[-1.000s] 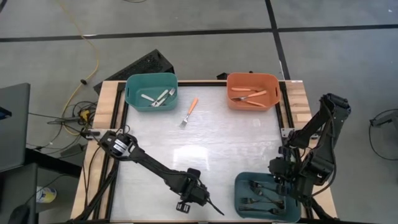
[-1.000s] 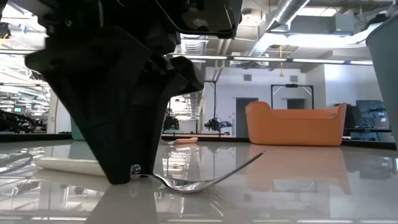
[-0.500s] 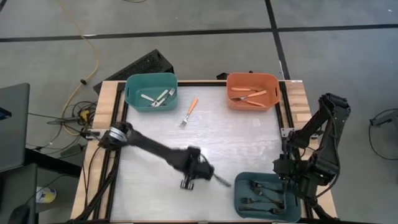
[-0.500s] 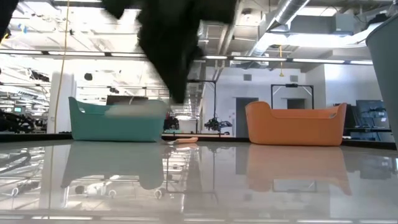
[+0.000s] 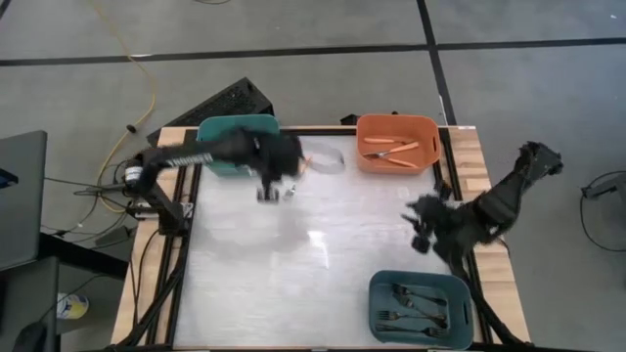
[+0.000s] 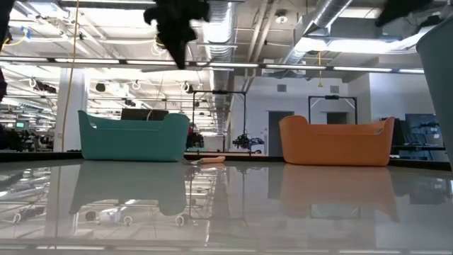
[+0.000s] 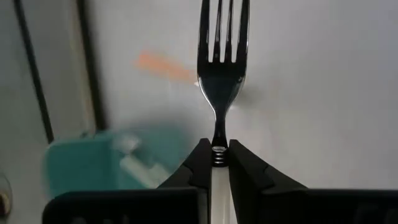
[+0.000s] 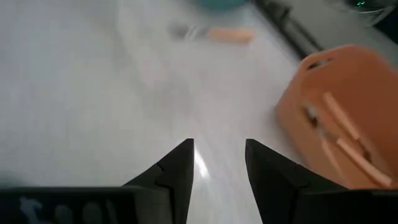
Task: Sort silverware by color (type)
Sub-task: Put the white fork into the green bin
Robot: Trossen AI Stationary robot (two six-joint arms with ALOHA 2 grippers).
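My left gripper (image 7: 217, 149) is high above the table's far left part, beside the light teal bin (image 5: 238, 137), and is shut on a white-handled fork (image 7: 222, 56). In the high view the fork (image 5: 323, 161) sticks out toward the table's right. An orange-handled fork (image 8: 230, 34) lies flat on the table near the far edge. My right gripper (image 8: 217, 152) is open and empty, in the air over the table's right side (image 5: 428, 227). Orange forks lie in the orange bin (image 5: 396, 142). Black forks lie in the dark teal bin (image 5: 421, 308). My left gripper pinches the fork between its two fingers at the front end of the white handle (image 7: 217, 174), where the metal neck starts. The handle runs back along the fingers, and the neck and tines stick out ahead of the fingertips. The fork is lifted clear of the table.
White-handled forks lie in the light teal bin (image 7: 93, 165). The three bins stand at the far left, the far right and the near right corner. The table's white middle (image 5: 313, 254) is bare. Cables and a dark case lie on the floor beyond the far left corner.
My left gripper, shut on the white-handled fork, has lifted it off the table's near edge and carried it up and toward the far edge, to the light teal bin. My right gripper has moved from above the dark teal bin toward the far edge.
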